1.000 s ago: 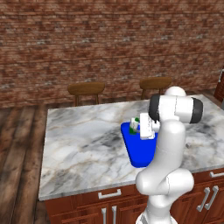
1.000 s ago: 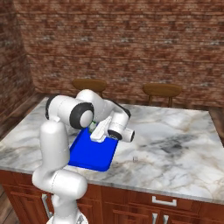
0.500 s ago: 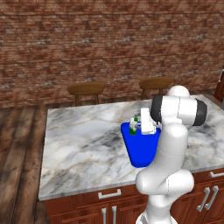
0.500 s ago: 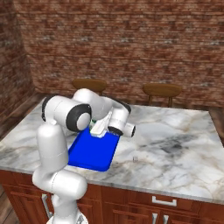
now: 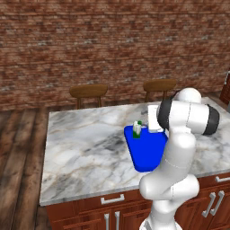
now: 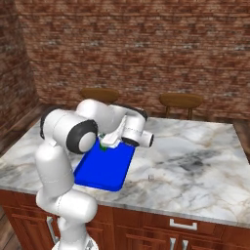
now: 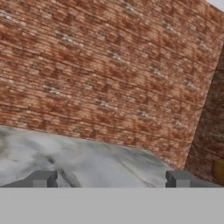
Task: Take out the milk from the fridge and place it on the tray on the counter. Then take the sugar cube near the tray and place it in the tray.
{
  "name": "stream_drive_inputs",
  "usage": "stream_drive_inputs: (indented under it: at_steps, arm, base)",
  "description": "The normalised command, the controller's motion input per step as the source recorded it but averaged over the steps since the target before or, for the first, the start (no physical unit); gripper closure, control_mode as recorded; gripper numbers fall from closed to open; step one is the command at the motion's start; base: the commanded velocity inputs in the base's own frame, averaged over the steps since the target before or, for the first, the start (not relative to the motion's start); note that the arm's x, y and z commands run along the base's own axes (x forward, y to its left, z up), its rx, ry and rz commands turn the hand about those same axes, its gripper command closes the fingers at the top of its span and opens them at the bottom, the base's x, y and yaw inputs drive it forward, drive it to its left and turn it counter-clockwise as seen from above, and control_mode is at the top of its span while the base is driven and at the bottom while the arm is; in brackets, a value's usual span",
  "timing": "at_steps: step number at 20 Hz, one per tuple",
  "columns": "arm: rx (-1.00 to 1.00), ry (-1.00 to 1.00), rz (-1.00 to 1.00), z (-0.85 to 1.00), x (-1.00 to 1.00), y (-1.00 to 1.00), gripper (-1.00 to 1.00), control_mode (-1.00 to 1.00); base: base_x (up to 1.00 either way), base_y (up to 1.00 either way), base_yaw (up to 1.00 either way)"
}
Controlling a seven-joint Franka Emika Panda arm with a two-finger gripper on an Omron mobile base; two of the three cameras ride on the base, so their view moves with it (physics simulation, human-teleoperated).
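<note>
The milk [image 5: 137, 130] stands in the tray [image 5: 146, 155], just beside the open claw [image 7: 111, 178].

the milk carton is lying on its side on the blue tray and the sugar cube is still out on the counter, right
Not quite: the milk carton stands upright on the blue tray, as the left base view shows. The sugar cube is indeed out on the counter, beside the tray.

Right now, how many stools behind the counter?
2. One stool stands behind the counter on its left part, the other stool further right, just above the robot's arm. More could be hidden outside the frame.
</note>
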Motion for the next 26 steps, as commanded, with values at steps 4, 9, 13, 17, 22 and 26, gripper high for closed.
stream_drive_inputs:
  at_steps: [4,9,13,17,22,26]
  arm:
    - [0.00,0.00,-0.02,0.49,-0.46,-0.34,-1.00,-1.00]
    - [-0.01,0.02,-0.06,0.47,-0.52,-0.47,-1.00,-1.00]
    - [-0.07,0.02,-0.07,0.33,-0.42,-0.51,-1.00,-1.00]
    - [-0.12,0.00,-0.11,0.25,-0.50,-0.40,-1.00,-1.00]
    - [-0.17,0.00,-0.13,0.06,-0.81,-0.15,-1.00,-1.00]
    - [-0.21,0.00,-0.16,0.04,-1.00,-0.01,-1.00,-1.00]
  base:
    - [0.00,0.00,0.00]
    - [0.00,0.00,0.00]
    - [0.00,0.00,0.00]
    - [0.00,0.00,0.00]
    - [0.00,0.00,0.00]
    - [0.00,0.00,0.00]
